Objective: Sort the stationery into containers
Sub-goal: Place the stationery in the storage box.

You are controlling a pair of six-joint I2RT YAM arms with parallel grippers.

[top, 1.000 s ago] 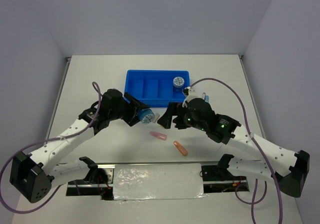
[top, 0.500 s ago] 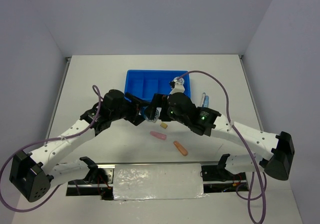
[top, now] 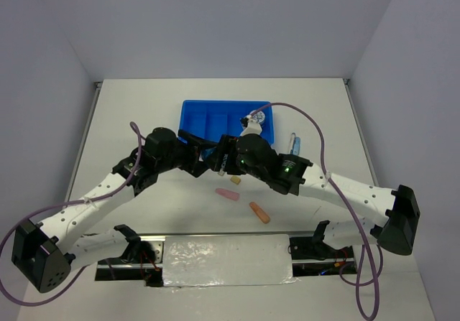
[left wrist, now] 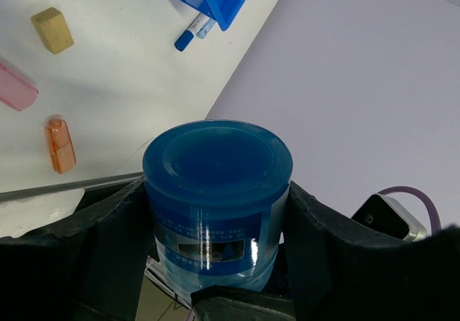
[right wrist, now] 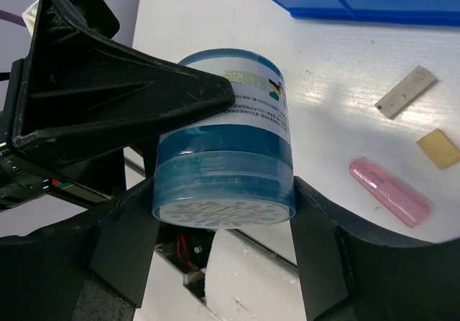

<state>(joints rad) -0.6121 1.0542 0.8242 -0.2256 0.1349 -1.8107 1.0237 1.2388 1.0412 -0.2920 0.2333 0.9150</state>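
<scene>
Left gripper (left wrist: 215, 192) is clamping the blue jar (left wrist: 217, 164) off the table, just in front of the blue tray (top: 184, 123). Right gripper (right wrist: 223, 192) is bracketing the same jar, with its fingers lying along both sides. Can't tell if it's squeezing. Pink capsule (top: 227, 193) is lying nearby.

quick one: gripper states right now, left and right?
Left gripper: closed on the blue jar.
Right gripper: looks closed on the same jar, one finger against each side.
</scene>
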